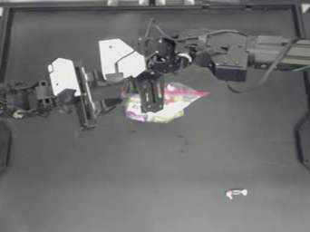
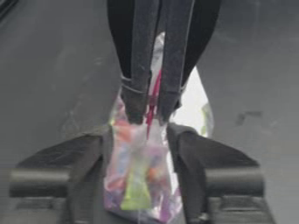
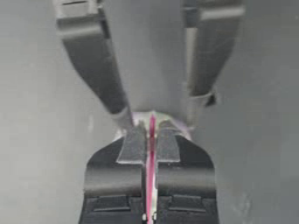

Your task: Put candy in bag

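The candy lies alone low on the table, well apart from both grippers and from the bag. Farther up, near the middle, the bag is between the two arms. The left gripper reaches in from the left and stands open around the bag's body. The right gripper, coming from above, is clamped narrow on the pink zip strip.

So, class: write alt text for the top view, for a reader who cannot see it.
Both grippers meet at the bag of coloured sweets near the table's middle: the left gripper from the left, the right gripper from above-right. The candy, small and white, lies alone on the dark table toward the lower right.
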Motion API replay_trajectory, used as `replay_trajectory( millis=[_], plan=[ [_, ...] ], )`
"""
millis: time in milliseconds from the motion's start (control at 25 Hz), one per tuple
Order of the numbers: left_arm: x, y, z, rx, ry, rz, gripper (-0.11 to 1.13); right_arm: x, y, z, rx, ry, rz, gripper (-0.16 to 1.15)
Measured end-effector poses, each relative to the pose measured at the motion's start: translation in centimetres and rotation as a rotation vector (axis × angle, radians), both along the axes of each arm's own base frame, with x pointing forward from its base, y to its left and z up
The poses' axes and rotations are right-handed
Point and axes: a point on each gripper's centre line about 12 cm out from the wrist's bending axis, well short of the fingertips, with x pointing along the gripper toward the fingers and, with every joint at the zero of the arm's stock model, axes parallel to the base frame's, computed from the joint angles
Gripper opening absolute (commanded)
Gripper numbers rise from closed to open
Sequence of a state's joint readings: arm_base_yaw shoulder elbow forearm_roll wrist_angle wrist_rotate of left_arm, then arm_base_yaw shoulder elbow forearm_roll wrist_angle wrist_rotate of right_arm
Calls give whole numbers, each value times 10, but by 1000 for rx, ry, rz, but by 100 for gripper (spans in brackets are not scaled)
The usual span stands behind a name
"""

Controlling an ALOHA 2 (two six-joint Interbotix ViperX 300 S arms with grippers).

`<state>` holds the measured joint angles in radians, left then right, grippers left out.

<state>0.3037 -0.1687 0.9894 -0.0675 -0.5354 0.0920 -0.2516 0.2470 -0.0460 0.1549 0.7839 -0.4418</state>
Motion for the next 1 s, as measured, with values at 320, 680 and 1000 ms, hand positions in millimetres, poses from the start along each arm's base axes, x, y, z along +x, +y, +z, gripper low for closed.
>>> replay_trajectory(
  millis=[320,680,1000],
  plan=[
    [2,0,3,4,-5,-2,76,0,0,0,0,0,0,6],
    [3,0,2,2,12,-9,74,0,0,1,3,-2,-1,6],
    [4,-1,2,7,12,-16,67,0,0,0,2,-2,-1,6]
  ],
)
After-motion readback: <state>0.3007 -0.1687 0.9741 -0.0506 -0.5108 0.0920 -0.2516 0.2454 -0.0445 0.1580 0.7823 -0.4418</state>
